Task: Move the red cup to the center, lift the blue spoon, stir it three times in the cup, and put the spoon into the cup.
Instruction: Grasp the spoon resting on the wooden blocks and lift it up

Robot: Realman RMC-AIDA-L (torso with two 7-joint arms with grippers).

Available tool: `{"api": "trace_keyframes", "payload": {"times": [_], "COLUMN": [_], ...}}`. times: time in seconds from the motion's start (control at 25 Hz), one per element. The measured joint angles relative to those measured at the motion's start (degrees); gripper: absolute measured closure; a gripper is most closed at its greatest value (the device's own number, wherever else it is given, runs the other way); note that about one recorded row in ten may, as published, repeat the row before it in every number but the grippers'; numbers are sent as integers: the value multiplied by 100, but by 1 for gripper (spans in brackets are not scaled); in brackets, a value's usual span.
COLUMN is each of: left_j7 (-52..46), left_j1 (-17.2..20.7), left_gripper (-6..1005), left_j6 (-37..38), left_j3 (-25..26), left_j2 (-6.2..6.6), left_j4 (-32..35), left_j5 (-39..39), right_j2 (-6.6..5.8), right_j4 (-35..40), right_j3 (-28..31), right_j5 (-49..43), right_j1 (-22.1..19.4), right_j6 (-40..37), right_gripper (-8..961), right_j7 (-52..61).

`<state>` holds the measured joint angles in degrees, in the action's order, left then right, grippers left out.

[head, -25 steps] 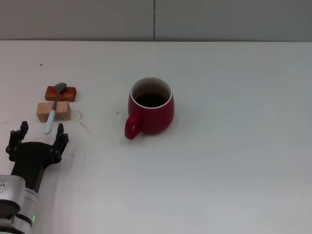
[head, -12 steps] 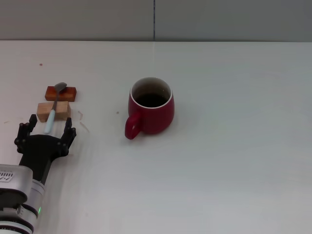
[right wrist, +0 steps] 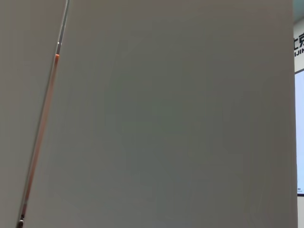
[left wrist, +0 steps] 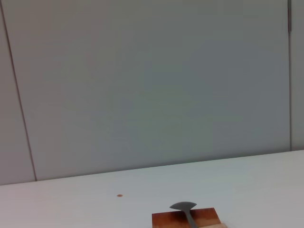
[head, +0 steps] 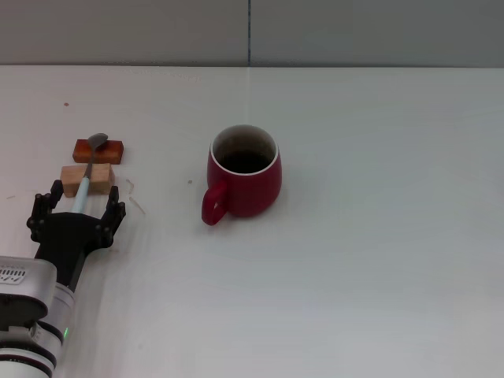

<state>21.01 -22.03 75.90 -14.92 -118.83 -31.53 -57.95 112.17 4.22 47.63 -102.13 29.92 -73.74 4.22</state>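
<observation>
The red cup (head: pixel 245 171) stands upright near the middle of the white table, its handle towards me and a little left, dark inside. The blue spoon (head: pixel 86 175) lies across two small wooden blocks at the left, its grey bowl (head: pixel 97 141) on the far block and its pale handle pointing towards me. My left gripper (head: pixel 77 205) is open, with its fingers on either side of the handle's near end. The left wrist view shows the spoon's bowl (left wrist: pixel 184 207) on the reddish block (left wrist: pixel 186 219). The right gripper is out of view.
A reddish-brown block (head: pixel 99 150) and a pale wooden block (head: pixel 87 179) support the spoon. The white table (head: pixel 354 260) reaches back to a grey wall. The right wrist view shows mostly a wall.
My left gripper has moved forward from the table's front left towards the spoon, and its open fingers now straddle the handle's near end. The cup and the spoon have not moved.
</observation>
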Motion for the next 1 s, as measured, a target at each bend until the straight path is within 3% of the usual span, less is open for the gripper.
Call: {"api": "trace_keyframes", "payload": {"times": [1.0], "left_j7": [-359], "left_j1": [-68], "left_gripper": [291], "left_j6": [-295], "left_j3": [84], "left_j2": [-18], "left_j4": [292], "left_j5": [4], "right_j2": [-12], "right_j4": [81], "right_j3": [0], "right_j5": [-26], "right_j1": [-21], "right_j6": [0], "right_gripper": [337], "right_j7": [0]}}
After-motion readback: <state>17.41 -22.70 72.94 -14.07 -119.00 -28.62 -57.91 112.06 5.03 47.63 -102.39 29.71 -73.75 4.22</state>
